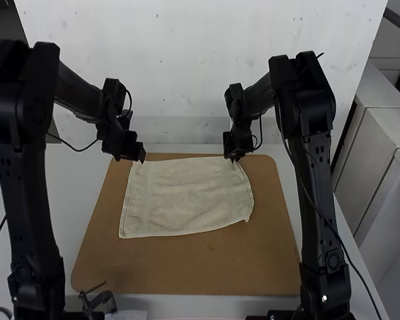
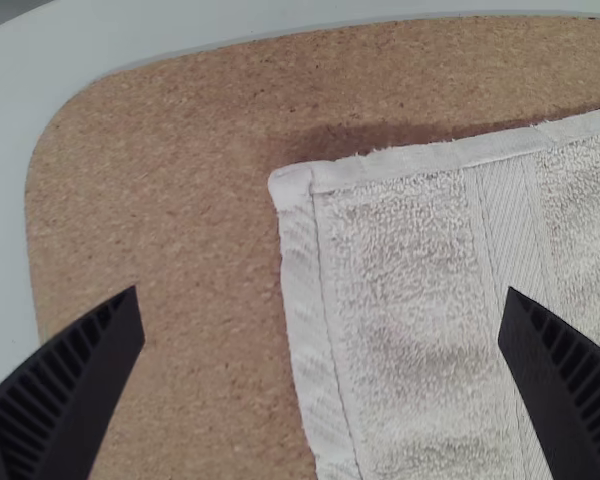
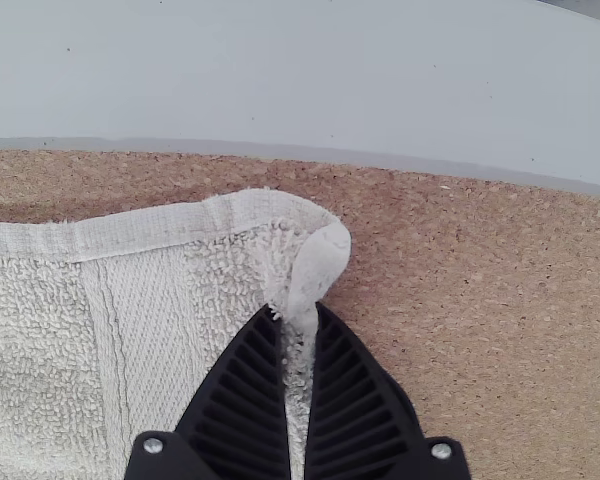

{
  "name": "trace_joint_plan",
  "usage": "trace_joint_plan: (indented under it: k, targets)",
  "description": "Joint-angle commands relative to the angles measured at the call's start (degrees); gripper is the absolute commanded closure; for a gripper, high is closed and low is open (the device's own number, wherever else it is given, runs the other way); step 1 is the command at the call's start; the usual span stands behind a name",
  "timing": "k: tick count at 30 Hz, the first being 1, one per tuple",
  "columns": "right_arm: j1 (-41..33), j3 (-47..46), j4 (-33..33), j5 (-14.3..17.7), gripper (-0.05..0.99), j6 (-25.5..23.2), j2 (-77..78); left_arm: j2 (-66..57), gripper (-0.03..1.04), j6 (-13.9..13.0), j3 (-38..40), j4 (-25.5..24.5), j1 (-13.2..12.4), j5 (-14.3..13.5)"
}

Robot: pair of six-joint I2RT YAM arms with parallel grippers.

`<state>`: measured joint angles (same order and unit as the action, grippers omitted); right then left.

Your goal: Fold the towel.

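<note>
The cream towel [image 1: 187, 197] lies spread on the brown cork board. Over its far left corner is my left gripper [image 1: 140, 159]. At the far right corner sits my right gripper [image 1: 234, 159]. In the left wrist view, my left gripper [image 2: 320, 350] stands open, its two fingers wide apart above the towel's corner [image 2: 300, 190]. The right wrist view has my right gripper [image 3: 298, 330] shut on a pinched fold of the towel [image 3: 140, 300] beside its corner, which curls up at the fingertips.
The cork board [image 1: 187, 267] lies on a white table [image 1: 87, 173] and extends past the towel, mostly toward the arms' bases. A small black item [image 1: 99, 300] is near the left arm's base. Cables hang beside both arms.
</note>
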<state>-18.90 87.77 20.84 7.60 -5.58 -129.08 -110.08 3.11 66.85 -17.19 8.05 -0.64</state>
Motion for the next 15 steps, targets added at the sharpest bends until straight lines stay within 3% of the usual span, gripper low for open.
trace_joint_plan:
  k: [1, 10, 11, 12, 13, 15]
  targets:
    - [1.4, -2.5, 1.5, 3.0, 0.92, -0.4, -5.1, -3.5, 0.1, 2.0, 5.5, -1.4, 0.5, -1.6]
    - [1.3, -2.5, 0.8, 3.1, 0.92, -0.2, -6.2, -12.0, 0.11, 3.7, 12.7, -6.1, 0.2, -1.6]
    - [1.3, -2.5, 0.7, 3.2, 0.92, -0.2, -6.3, -13.3, 0.15, 3.8, 13.8, -7.1, 0.1, -1.4]
    - [1.2, -2.5, 0.7, 3.5, 0.92, -0.2, -6.3, -14.3, 0.24, 4.0, 14.8, -8.1, 0.1, -1.0]
    - [1.1, -2.5, 0.7, 3.6, 0.92, -0.2, -6.3, -15.6, 0.4, 5.0, 15.9, -9.3, 0.0, -0.6]
    - [1.1, -2.6, 0.6, 3.7, 0.92, -0.2, -6.3, -18.6, 0.98, 6.4, 19.0, -13.2, -0.2, 1.9]
